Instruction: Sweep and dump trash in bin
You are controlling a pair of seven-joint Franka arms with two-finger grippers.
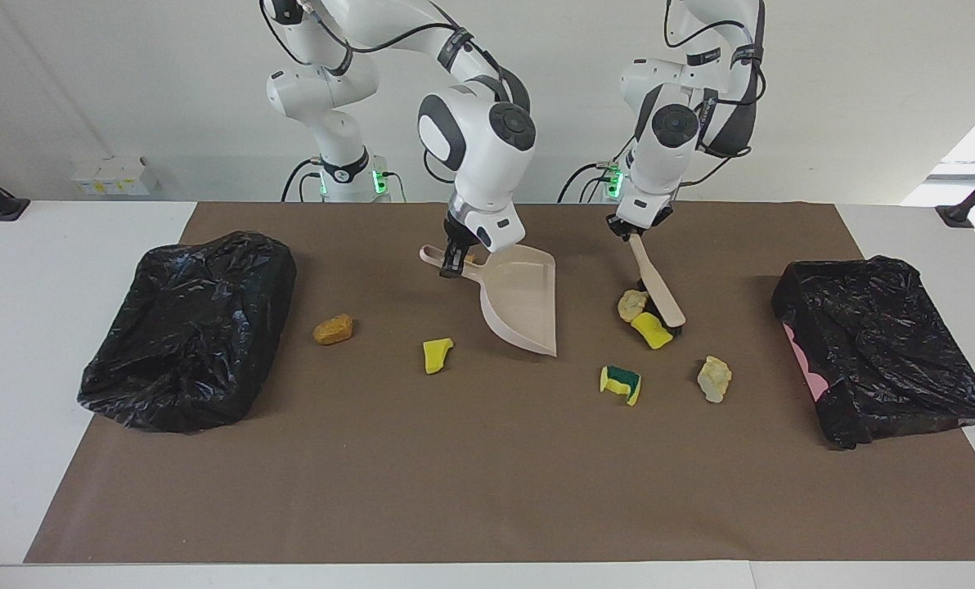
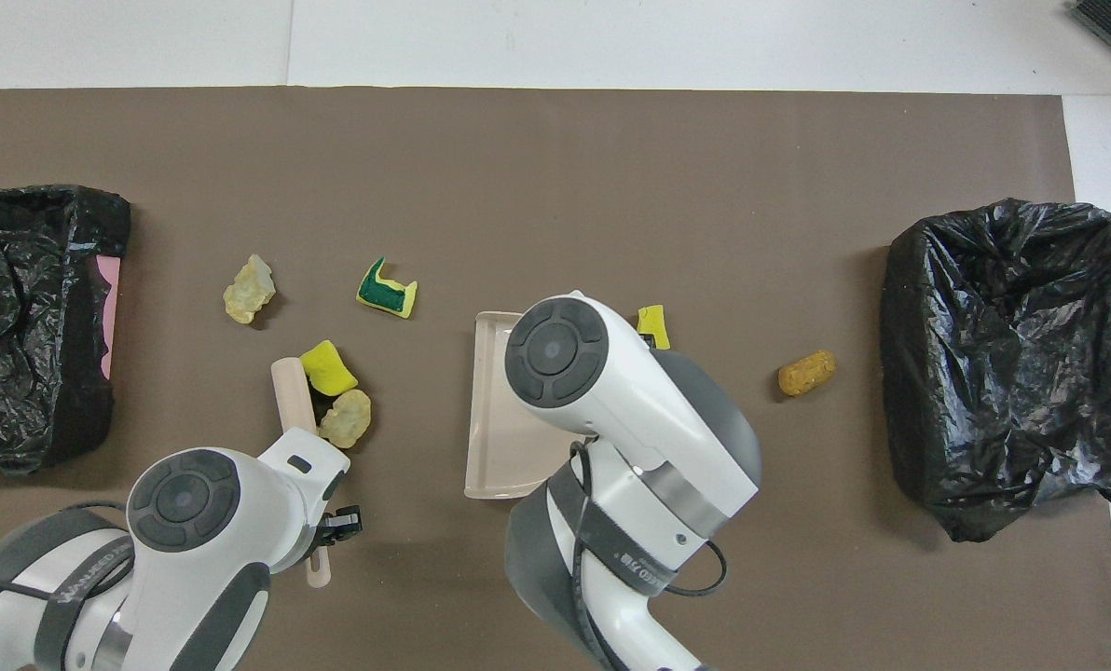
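A brown mat (image 1: 471, 474) is spread over the white table (image 1: 62, 245); on it two bins lined with black bags are set, one bin (image 1: 189, 327) at the right arm's end and the other bin (image 1: 884, 348) at the left arm's end; a beige dustpan (image 1: 524, 307) is held tilted over the middle of the mat, its handle clamped in the right gripper (image 1: 452, 263), with its open lip turned toward the left arm's end; a brush (image 1: 658, 282) is gripped by its handle in the closed left gripper (image 1: 631, 229) and slanted down so that its head is pressed against a yellow chunk (image 1: 652, 331), which lies touching a tan chunk (image 1: 631, 304); the remaining trash is scattered on the mat: a pale tan chunk (image 1: 714, 379) near the left arm's bin, a green-and-yellow chunk (image 1: 622, 384) beside it and farther from the robots than the brush, a small yellow chunk (image 1: 436, 355) beside the dustpan, and an orange-brown chunk (image 1: 334, 329) near the right arm's bin.
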